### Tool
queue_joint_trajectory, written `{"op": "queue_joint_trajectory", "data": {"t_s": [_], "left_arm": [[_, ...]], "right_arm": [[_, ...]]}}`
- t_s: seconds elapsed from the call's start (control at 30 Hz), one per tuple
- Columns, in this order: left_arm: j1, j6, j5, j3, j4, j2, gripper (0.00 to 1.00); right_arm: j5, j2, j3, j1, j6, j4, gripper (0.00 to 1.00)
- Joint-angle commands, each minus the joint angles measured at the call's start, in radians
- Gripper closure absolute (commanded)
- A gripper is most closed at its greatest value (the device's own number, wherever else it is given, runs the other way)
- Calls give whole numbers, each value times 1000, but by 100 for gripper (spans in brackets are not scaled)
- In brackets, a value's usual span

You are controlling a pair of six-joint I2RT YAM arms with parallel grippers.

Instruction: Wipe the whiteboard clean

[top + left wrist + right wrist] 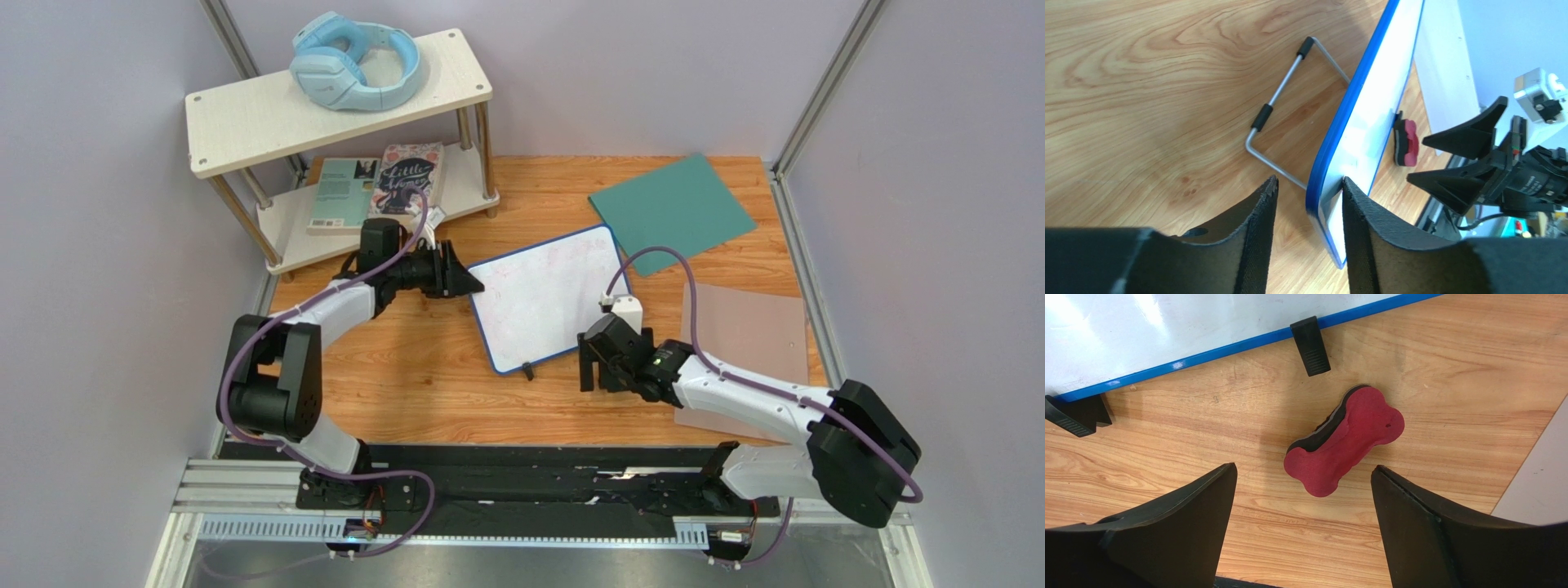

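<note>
The whiteboard [546,300], white with a thin blue frame, stands tilted on the wooden table on a wire stand [1281,92]; its face looks blank. My left gripper [472,279] is open and straddles the board's left edge [1352,153]; one finger [1358,220] touches the white face, the other stands off behind it. A red bone-shaped eraser [1346,441] lies on the table just in front of the board's lower edge [1168,324]. My right gripper [1303,470] is open directly above the eraser and holds nothing; in the top view [591,365] it hides the eraser.
A two-tier shelf [245,116] at the back left holds blue headphones [356,61] and books [405,178]. A teal green sheet [672,208] lies at the back right, a pinkish-brown mat [761,343] at the right. Black feet [1310,346] clip the board's lower edge.
</note>
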Motion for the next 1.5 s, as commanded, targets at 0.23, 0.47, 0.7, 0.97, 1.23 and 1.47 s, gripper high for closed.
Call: {"op": "queue_joint_trajectory", "data": {"t_s": [0.23, 0.47, 0.7, 0.97, 1.23, 1.47], "left_arm": [[8, 74, -178, 32, -158, -142, 44], [8, 97, -204, 85, -291, -197, 44], [8, 119, -216, 101, -376, -286, 44], [10, 119, -233, 102, -429, -363, 44], [10, 109, -267, 128, -513, -404, 40], [8, 112, -284, 197, -618, -418, 8]], "right_arm": [[81, 47, 72, -70, -93, 75, 20], [21, 223, 147, -104, -198, 199, 30], [-28, 299, 174, -106, -238, 220, 42], [-169, 273, 118, -103, -259, 266, 49], [-197, 187, 75, -14, -245, 230, 43], [-134, 41, 42, 23, -199, 145, 15]]}}
